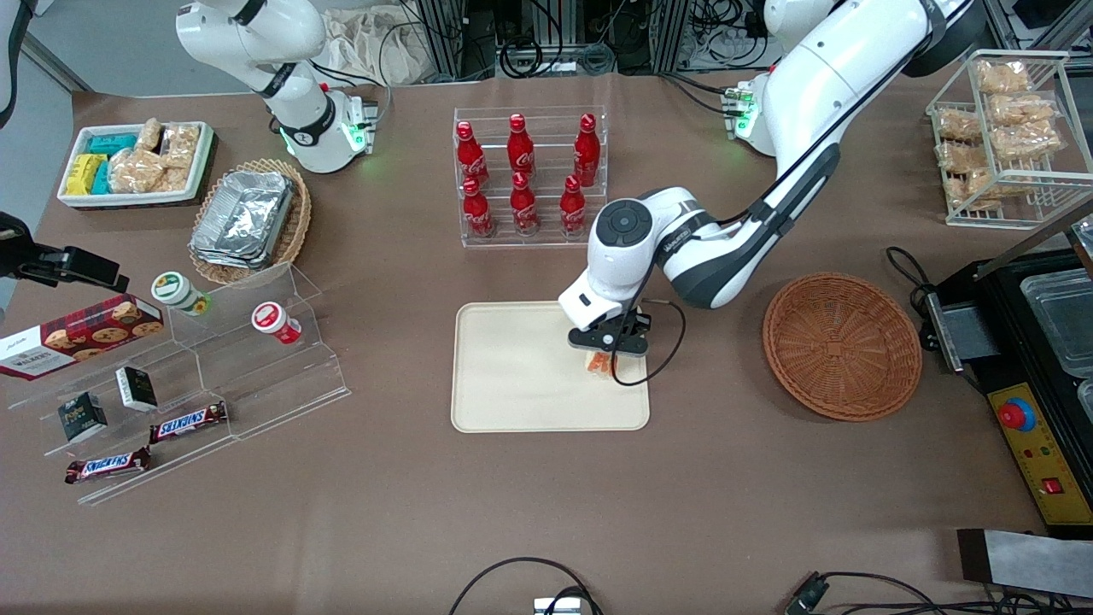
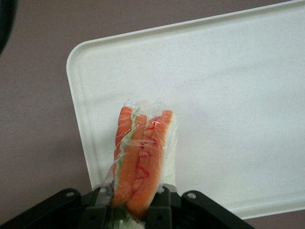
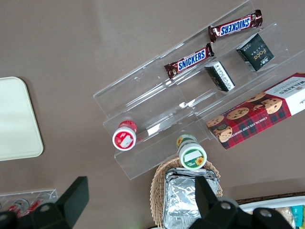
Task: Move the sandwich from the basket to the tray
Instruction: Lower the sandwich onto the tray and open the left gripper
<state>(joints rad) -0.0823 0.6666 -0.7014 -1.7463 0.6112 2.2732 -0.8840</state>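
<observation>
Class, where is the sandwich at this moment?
The sandwich is held in the shut pincer, over the tray near its edge toward the basket.

I observe the sandwich (image 2: 143,162), a clear-wrapped wedge with orange-red and green filling at its cut edge, clamped between the fingers of the end effector (image 1: 604,353) and hanging over the tray (image 1: 512,376) at its end nearest the basket; I cannot tell whether it touches the surface. The tray is a flat cream-beige rectangle with rounded corners and low rim. The basket (image 1: 841,346), round reddish-brown wicker, sits on the worktop beside it, with nothing in it.
</observation>
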